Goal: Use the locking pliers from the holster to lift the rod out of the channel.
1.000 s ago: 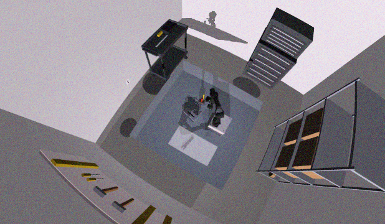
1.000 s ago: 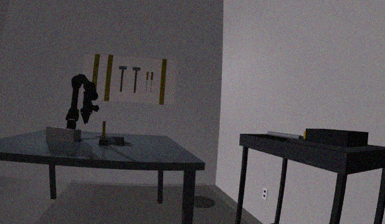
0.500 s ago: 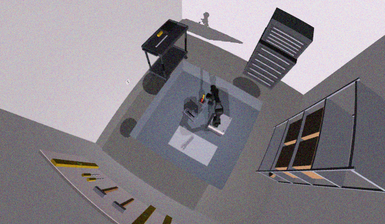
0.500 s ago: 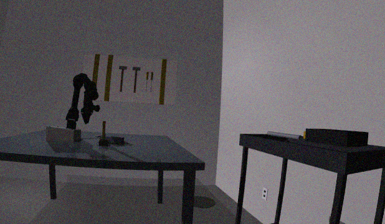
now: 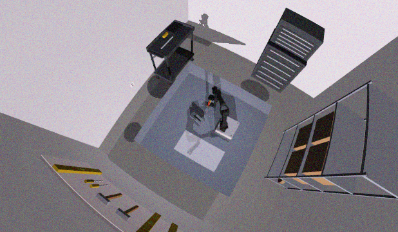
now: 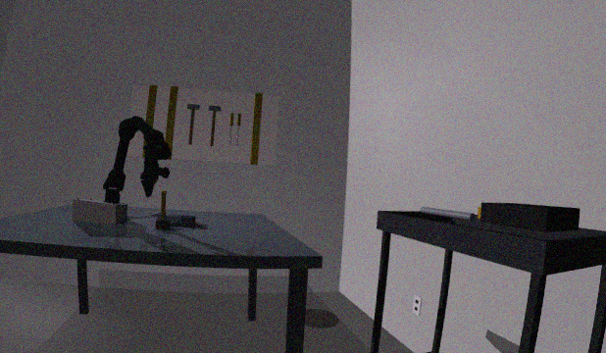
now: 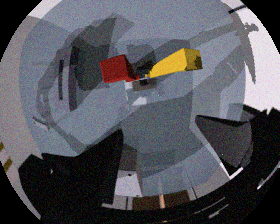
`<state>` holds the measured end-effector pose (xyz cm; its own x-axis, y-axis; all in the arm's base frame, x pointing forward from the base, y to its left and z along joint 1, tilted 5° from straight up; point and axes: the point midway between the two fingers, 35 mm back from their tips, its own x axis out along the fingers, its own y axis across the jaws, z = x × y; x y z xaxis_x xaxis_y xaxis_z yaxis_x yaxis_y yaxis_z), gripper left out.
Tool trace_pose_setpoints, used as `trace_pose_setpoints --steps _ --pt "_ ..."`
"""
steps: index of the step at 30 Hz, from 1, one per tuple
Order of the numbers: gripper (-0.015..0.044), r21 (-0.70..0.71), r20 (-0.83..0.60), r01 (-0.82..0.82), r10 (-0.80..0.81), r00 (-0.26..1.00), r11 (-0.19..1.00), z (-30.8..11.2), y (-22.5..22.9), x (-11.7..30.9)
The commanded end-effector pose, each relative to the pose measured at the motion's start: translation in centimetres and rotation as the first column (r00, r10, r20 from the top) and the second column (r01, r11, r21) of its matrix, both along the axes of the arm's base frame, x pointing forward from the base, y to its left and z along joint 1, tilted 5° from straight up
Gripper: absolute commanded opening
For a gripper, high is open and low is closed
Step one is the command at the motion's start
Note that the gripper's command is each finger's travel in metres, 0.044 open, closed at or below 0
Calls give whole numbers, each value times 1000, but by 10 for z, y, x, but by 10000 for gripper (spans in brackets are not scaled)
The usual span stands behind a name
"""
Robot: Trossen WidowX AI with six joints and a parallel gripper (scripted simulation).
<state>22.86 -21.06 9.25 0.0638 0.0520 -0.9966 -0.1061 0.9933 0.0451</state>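
Note:
The locking pliers stand upright with red and yellow handles (image 5: 209,103) (image 6: 164,203) (image 7: 173,63) spread apart at the top. Their lower end is in the small holster (image 6: 163,225) (image 7: 144,85); the jaws are hidden. My gripper (image 6: 148,195) (image 7: 160,125) is open and empty. It points down, above and a little to one side of the handles, touching neither. In the wrist view the handles show ahead of the fingertips. The dark channel block (image 5: 193,113) (image 6: 186,221) lies beside the holster. The rod in its slot is too small to make out clearly.
A pale box (image 5: 232,125) (image 6: 99,212) stands by the arm's base. A light rectangular mat (image 5: 215,158) lies on the table (image 5: 167,122) (image 6: 244,240) past the channel block. A black cart (image 5: 154,48) (image 6: 430,230) and a drawer cabinet (image 5: 283,61) stand away from the table.

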Motion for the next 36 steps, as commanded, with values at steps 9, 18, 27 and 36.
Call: trace_pose_setpoints --steps 9,18,27,36 --pt "440 -2 8 1 -1 1000 1000 -1 3 23" --pt "440 -1 10 1 -1 1000 1000 1 5 49" --pt "440 -1 11 1 -1 1000 1000 2 7 63" --pt "440 -1 11 1 -1 1000 1000 -8 7 64"
